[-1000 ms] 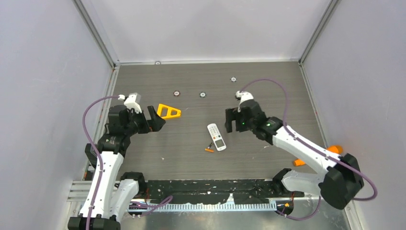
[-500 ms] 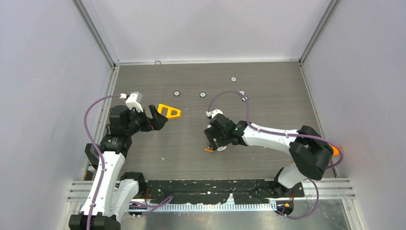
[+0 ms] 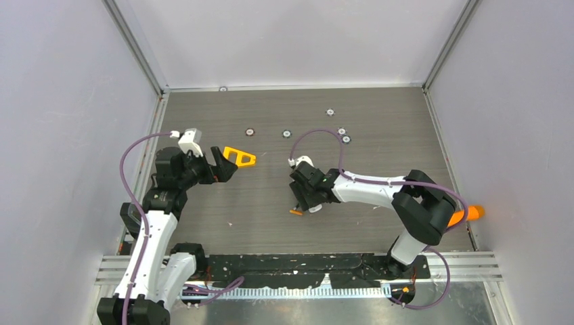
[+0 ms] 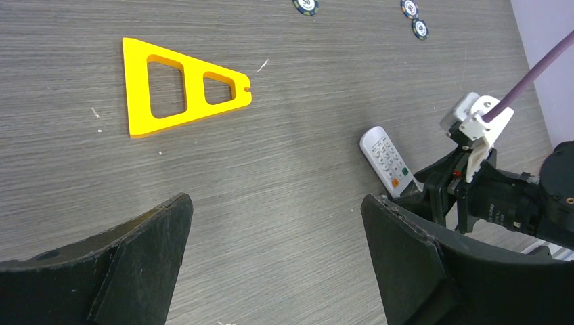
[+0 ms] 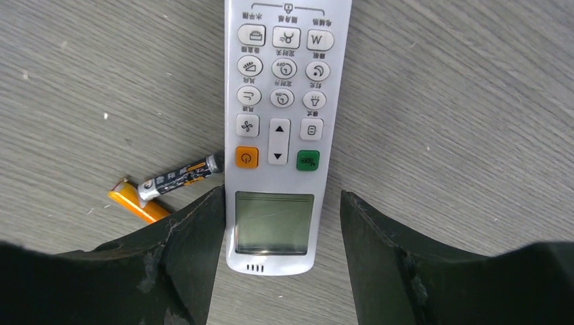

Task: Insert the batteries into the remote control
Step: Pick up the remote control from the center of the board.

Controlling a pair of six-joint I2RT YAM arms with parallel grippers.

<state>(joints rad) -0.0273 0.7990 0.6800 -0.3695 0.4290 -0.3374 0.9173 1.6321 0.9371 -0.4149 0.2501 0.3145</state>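
Remote control (image 5: pixel 277 122) lies face-up on the table (image 5: pixel 440 101), its screen end between the right gripper's (image 5: pixel 281 200) spread fingers, not pinched; the dark battery (image 5: pixel 181 177) touches its edge, with the orange battery (image 5: pixel 135 203) beside it. On the left wrist, the left gripper (image 4: pixel 274 203) gapes wide and empty near the yellow triangle (image 4: pixel 137 88). From above, the grippers sit well apart.

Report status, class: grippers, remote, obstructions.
Left gripper open. Right gripper open, straddling slim white plastic remote control, screen end. Two thin cylindrical batteries, orange and dark, beside it; nothing blocking.
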